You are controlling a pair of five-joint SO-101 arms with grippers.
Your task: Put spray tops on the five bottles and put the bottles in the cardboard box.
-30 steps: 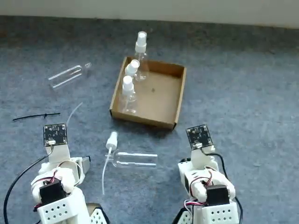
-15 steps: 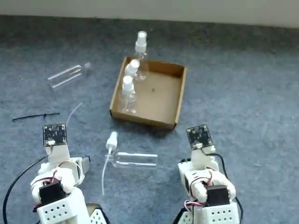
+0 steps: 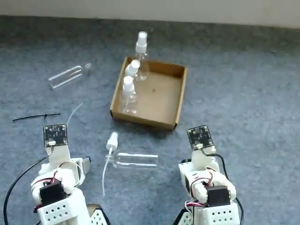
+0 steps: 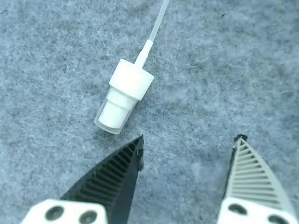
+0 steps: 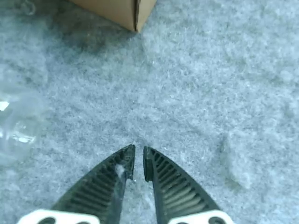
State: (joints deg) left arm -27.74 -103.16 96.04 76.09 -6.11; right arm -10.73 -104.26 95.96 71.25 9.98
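The left fingers [image 4: 187, 138] gape wide and empty above the bench [image 3: 243, 93], with a loose spray top [image 4: 125, 95] lying just beyond their tips. The right fingers [image 5: 138, 151] are all but closed on nothing, right of a topless bottle [image 3: 136, 160] lying flat. Three topped bottles [image 3: 128, 91] stand along the left side of the box [image 3: 161, 96]

Soft even light. Faint shadow under spray top [image 4: 125, 95] ahead of left claw [image 4: 187, 138]; glints on bottle [image 5: 18, 119] beside right claw [image 5: 138, 148].
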